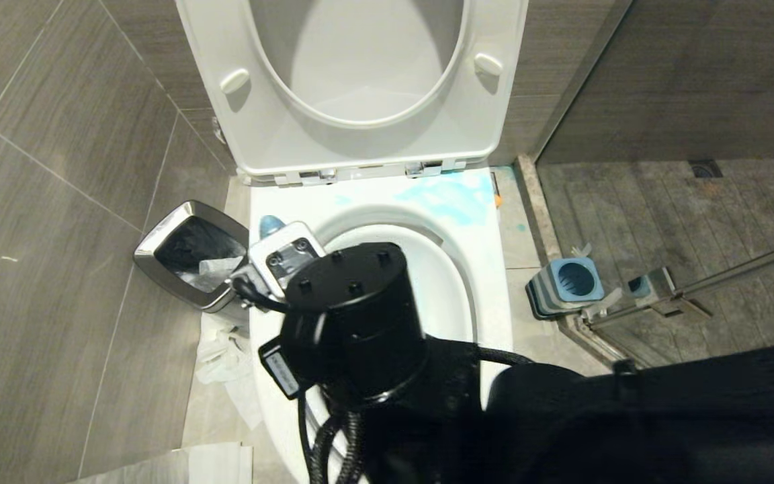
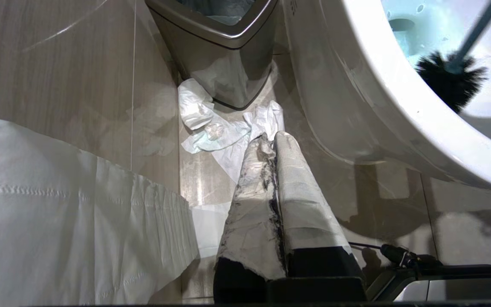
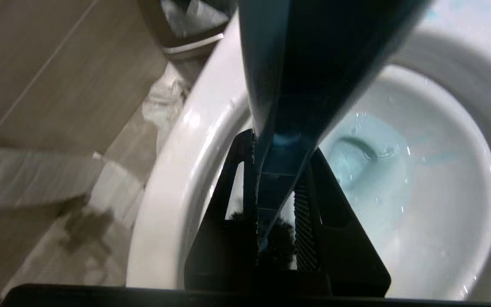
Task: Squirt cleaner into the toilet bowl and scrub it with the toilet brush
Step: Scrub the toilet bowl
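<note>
Reaching across the toilet bowl point(image 1: 488, 282) from the robot's right, the right arm is seen in the head view as a bulky black mass that covers most of the bowl's opening. The right gripper point(image 3: 276, 200) is closed narrowly on the toilet brush point(image 3: 313, 64), whose dark blue-grey handle is clamped between the two black fingers point(image 3: 228, 200) and runs up past the wrist camera. In the head view only the rounded blue end of the handle point(image 1: 270, 226) is shown, just above the wrist near the bowl's left rim. The black bristle head point(image 2: 450, 81) is seen in the left wrist view inside the bowl, close to the near inner wall, with the thin shaft rising from it. Pale blue water point(image 3: 369, 170) lies at the bottom of the bowl, and a blue smear point(image 1: 447, 198) is spread on the white ledge behind the rim, below the raised seat and lid point(image 1: 360, 87). The square blue-and-grey brush base point(image 1: 565, 286) stands on the floor to the right of the toilet, beside the shower door frame. The left gripper point(image 2: 273, 140) is held low beside the bowl's outer wall, its two wrapped fingers pressed together with nothing between them, pointing toward crumpled paper point(image 2: 224, 128) on the floor. The steel-rimmed waste bin point(image 1: 189, 255) stands to the left of the toilet.
</note>
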### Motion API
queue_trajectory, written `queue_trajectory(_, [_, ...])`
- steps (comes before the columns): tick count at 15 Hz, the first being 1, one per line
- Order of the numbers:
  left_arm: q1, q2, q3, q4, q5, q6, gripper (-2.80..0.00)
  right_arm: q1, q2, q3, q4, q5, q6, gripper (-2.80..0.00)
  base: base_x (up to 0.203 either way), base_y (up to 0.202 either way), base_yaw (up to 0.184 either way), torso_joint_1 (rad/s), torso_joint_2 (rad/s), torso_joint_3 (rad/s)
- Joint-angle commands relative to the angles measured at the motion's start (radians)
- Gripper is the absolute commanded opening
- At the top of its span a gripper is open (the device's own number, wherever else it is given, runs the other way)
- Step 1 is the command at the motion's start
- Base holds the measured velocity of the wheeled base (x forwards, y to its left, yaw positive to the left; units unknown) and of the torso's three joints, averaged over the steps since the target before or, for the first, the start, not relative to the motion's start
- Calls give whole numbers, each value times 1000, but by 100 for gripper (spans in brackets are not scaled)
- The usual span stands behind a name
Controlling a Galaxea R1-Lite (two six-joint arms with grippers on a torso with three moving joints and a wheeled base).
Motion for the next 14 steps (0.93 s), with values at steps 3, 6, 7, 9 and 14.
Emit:
queue_trajectory(3, [0, 1, 0, 0, 0, 0, -280, -84, -207, 200, -5, -13, 24, -280, 0, 0, 0, 0, 0, 0])
queue_trajectory(6, [0, 1, 0, 0, 0, 0, -280, -182, -220, 196, -7, -15, 23, -280, 0, 0, 0, 0, 0, 0])
queue_trajectory(7, [0, 1, 0, 0, 0, 0, -280, -214, -219, 186, -7, -14, 23, -280, 0, 0, 0, 0, 0, 0])
queue_trajectory(9, [0, 1, 0, 0, 0, 0, -280, -264, -203, 130, -8, -11, 21, -280, 0, 0, 0, 0, 0, 0])
queue_trajectory(14, [0, 1, 0, 0, 0, 0, -280, -307, -82, -72, -11, -8, 19, -280, 0, 0, 0, 0, 0, 0])
